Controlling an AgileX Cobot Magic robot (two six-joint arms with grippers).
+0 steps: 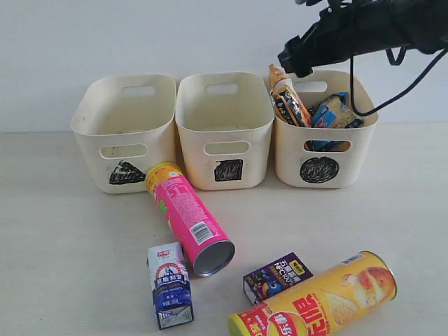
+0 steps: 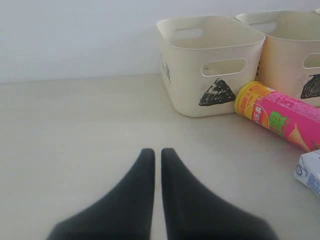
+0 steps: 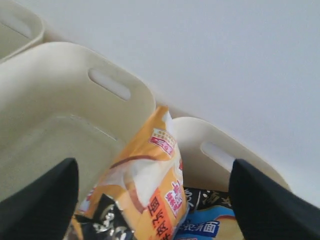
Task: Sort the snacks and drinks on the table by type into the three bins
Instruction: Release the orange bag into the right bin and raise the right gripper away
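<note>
The right gripper [image 3: 155, 197], spread wide, hangs over the orange packet [image 3: 150, 185] in the far-right bin [image 1: 287, 150]. The yellow tube [image 1: 315, 297] lies near-right on the desk [image 1: 70, 266], long axis roughly left-right. The left gripper [image 2: 157, 155] is pressed together.

I see three cream bins in a row at the back of the beige table [image 1: 63, 238]: the triangle bin [image 1: 91, 150], the square bin [image 1: 196, 157] and the circle bin [image 1: 287, 157]. In the circle bin an orange-black packet [image 1: 288, 98] stands on end, with a blue-white packet [image 1: 332, 112] beside it. A pink tube [image 1: 187, 217] lies on its side, its yellow cap near the triangle bin. A blue and white carton [image 1: 170, 285] stands just beside its metal end. A purple carton [image 1: 276, 276] lies flat against a yellow tube [image 1: 322, 297], also on its side.
</note>
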